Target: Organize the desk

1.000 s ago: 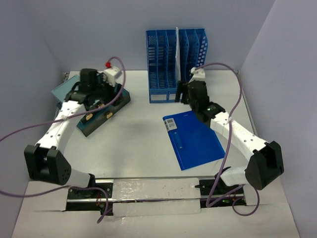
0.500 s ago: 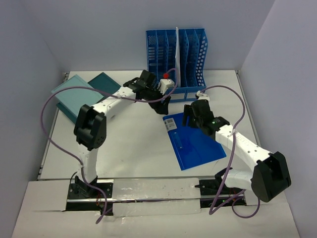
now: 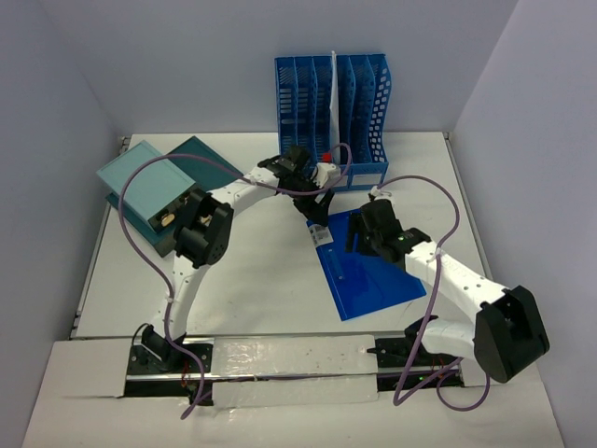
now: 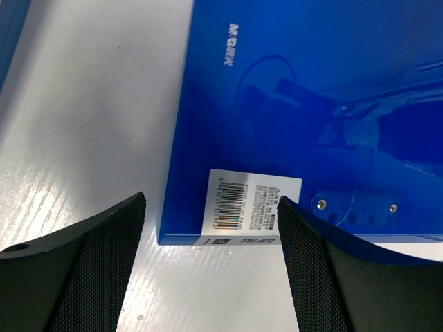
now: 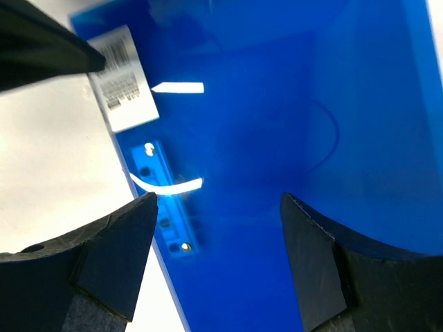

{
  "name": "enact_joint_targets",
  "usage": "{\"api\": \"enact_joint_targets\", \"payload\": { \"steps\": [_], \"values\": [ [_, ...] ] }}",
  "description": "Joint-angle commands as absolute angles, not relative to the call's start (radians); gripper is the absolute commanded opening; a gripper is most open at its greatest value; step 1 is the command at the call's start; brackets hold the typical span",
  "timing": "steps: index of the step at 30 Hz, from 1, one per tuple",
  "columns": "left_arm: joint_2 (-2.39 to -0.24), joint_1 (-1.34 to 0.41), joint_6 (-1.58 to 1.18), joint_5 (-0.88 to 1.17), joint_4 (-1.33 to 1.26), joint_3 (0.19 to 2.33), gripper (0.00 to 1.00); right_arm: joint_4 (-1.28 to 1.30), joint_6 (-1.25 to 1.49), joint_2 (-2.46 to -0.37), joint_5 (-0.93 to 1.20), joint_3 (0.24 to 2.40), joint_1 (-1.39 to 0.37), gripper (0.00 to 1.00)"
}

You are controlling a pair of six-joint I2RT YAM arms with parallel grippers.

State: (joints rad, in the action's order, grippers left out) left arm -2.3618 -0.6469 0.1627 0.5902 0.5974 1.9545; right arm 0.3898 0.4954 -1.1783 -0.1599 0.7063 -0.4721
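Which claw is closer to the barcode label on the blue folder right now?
Left. The left claw hovers open right at the barcode label on the blue folder's corner. The right claw is open over the folder's middle, off to the label's side.

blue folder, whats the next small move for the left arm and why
Probably lower the left gripper onto the folder's labelled corner and close: its jaws stand open over that corner, and the folder lies flat on the desk, ungripped.
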Motion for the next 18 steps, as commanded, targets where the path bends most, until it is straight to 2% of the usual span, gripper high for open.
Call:
{"api": "enact_joint_targets", "payload": {
  "steps": [1,7,9,18],
  "values": [
    [-2.380,-0.651,0.167,0.574,0.609,1.955,0.84,0.386,0.500,-1.137,-0.147,0.705,-0.468,0.78],
    [-2.325,-0.650,0.168,0.588,0.598,1.839,0.81,0.387,0.493,-1.128,-0.126,0.719,-0.469,0.78],
    [-2.315,-0.650,0.164,0.617,0.629,1.830,0.74,0.382,0.495,-1.142,-0.098,0.718,-0.471,0.77],
    [-2.308,-0.650,0.156,0.746,0.684,1.803,0.58,0.251,0.644,-1.158,0.114,0.549,-0.485,0.75]
  ]
}}
